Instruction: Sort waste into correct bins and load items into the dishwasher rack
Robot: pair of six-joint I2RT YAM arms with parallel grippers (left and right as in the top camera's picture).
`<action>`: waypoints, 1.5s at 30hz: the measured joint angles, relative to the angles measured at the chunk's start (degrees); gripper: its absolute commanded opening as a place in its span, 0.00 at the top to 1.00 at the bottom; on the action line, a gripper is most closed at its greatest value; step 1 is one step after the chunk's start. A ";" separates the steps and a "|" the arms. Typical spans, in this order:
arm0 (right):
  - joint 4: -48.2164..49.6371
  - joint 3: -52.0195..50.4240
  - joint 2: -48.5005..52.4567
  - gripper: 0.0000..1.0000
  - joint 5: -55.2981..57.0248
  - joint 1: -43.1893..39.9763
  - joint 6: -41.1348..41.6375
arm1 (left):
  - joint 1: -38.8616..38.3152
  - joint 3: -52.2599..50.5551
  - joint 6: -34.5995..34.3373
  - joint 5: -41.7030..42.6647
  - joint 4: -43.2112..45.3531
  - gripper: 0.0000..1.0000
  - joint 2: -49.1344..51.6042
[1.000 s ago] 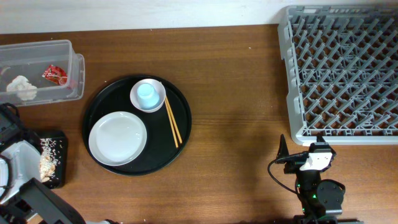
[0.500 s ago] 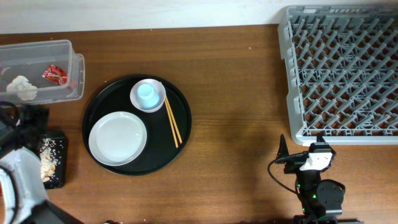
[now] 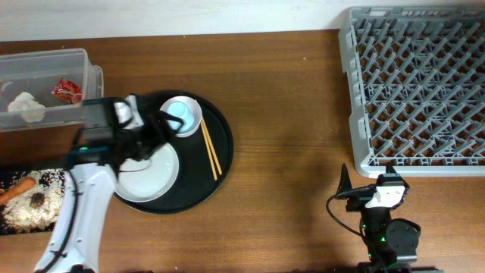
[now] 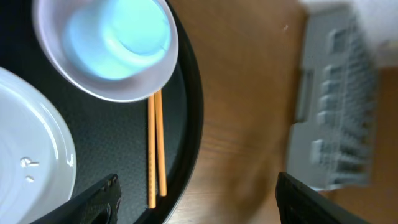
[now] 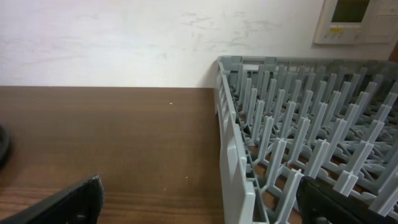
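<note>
Gaping wide, left pincer (image 4: pixel 198 199) hovers above the chopsticks (image 4: pixel 155 149).

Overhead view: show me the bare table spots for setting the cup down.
Widest bare table: between the tray and the rack. A strip also runs along the top edge, right of the tub. Crowded: the tray, holding plate, cup and chopsticks, with the left arm over it.

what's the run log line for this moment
left gripper: open, above tray near cup | right gripper: open, beside rack | plate, cup, chopsticks: on tray | rack: empty
</note>
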 measured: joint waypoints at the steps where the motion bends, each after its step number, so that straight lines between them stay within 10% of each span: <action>1: 0.00 0.00 0.00 0.02 -0.02 0.00 -0.02 | -3.30 0.00 0.94 -3.30 0.00 0.15 0.00; 6: 0.00 0.00 0.00 0.02 0.00 0.00 -0.02 | -7.65 1.01 2.62 -18.14 -5.64 0.01 0.00; 16: 0.02 0.00 0.00 0.02 0.00 0.00 -0.04 | 9.77 8.48 2.21 -38.36 -12.96 0.01 -0.11; 24: 1.90 0.00 0.07 0.02 -0.57 0.00 0.31 | 13.81 8.48 -8.31 -38.21 -17.38 0.01 -0.11; 31: 11.69 0.00 0.07 0.02 -40.65 0.00 34.07 | 13.81 8.48 -8.74 -38.03 -16.92 0.01 -0.11; 36: 24.63 -0.02 0.07 0.02 -44.09 0.00 56.59 | 18.84 8.48 -8.76 -32.83 -15.78 0.01 -0.11; 45: 15.67 10.73 2.58 0.02 -35.10 0.00 60.78 | 24.55 8.48 -8.76 -30.71 -16.06 0.01 -0.11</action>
